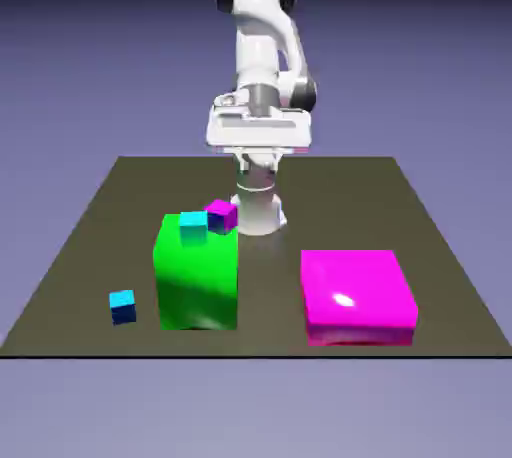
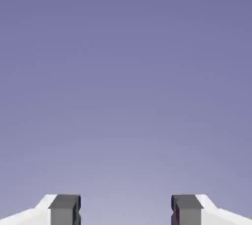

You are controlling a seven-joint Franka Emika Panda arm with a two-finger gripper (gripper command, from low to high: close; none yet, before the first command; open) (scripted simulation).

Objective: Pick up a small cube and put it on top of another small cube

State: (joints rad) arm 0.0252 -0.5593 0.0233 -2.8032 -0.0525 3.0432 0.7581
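Front right block: broad magenta block point(image 1: 357, 291), low and flat-topped, near the tabletop's front edge, toward its front right corner as the exterior view shows it.
Small blue cube: the small cube point(image 1: 122, 307) sits on the dark tabletop point(image 1: 270, 296), near the front edge and toward the front left corner; its top is bright, its sides much darker.
Green block: tall green block point(image 1: 199, 281) just beside that cube, apart from it, on the exterior view's right of it.
Turquoise cube: lighter turquoise cube point(image 1: 194, 228), showing at the green block's top.
Little magenta cube: small magenta cube point(image 1: 221, 216), turned at an angle, showing over the green block's rear right top corner; I can't tell whether it rests there.
Gripper: gripper point(image 2: 126, 210) up in the air, well apart from every cube; its fingers stand open, only backdrop between the tips in the hand view.
Arm: white arm point(image 1: 257, 31) rises from its base point(image 1: 258, 214) near the tabletop's middle.
Backdrop: plain blue-violet backdrop point(image 1: 90, 76) all round.
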